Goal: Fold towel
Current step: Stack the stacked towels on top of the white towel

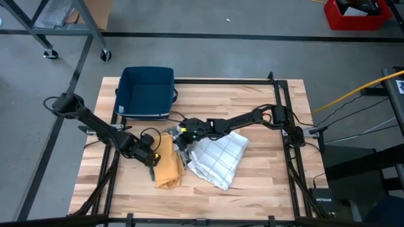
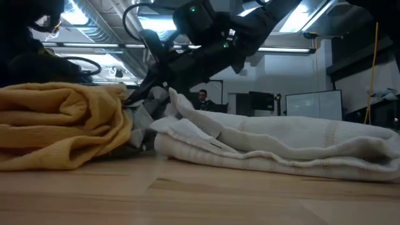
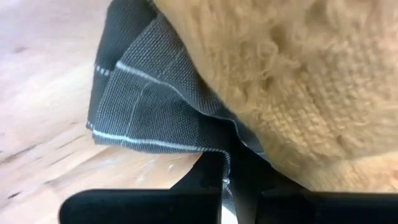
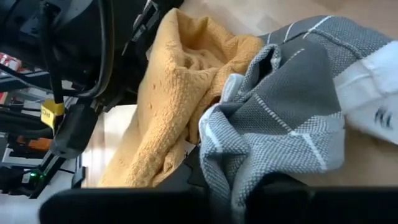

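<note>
A dark grey towel with thin white lines (image 1: 181,151) lies bunched at the table's middle. It lies partly under a yellow towel (image 1: 166,165) on its left, and a white checked towel (image 1: 218,157) lies on its right. My left gripper (image 1: 153,161) stands at the yellow towel's left side, shut on the grey towel (image 3: 155,106). My right gripper (image 1: 179,142) reaches in from the table's right and is shut on the grey towel (image 4: 280,106). In the low view the right gripper (image 2: 133,98) slants down between the yellow towel (image 2: 62,125) and the white towel (image 2: 275,144). My left gripper pinches a corner of the grey towel (image 3: 227,163) between its two fingers, coming steeply from above. The yellow towel lies over the grey cloth just beyond the fingers. One layer or several, I cannot tell. My right gripper pinches a bunched fold of the grey towel (image 4: 231,186) between its two fingers, slanting down from the table's right side. Several layers are gathered there. The cloth is raised a little at the fingers and hangs slack to the table (image 2: 141,125).
A dark blue bin (image 1: 147,92) stands at the far left of the table. Bare wood (image 1: 265,183) lies near the front and right edges. A black rail frame (image 1: 285,107) runs along the table's sides.
</note>
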Robot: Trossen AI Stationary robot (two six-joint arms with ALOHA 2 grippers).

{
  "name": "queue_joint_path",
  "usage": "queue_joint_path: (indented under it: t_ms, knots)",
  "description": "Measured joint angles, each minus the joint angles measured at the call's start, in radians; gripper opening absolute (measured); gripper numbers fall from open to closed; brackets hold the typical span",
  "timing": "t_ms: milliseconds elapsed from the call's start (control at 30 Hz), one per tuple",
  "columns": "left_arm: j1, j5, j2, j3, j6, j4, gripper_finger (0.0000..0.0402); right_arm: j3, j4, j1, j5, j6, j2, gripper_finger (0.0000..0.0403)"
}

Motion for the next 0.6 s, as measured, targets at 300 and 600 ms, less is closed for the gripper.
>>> queue_joint_path:
  t_ms: [300,600]
  knots:
    - [0.000,-0.011,-0.174,0.000,0.051,-0.062,0.0002,0.053,0.000,0.000,0.000,-0.003,-0.001,0.0013]
    - [0.001,-0.101,-0.308,0.001,0.054,-0.061,0.0001,0.140,0.000,-0.002,0.000,-0.003,-0.002,0.0015]
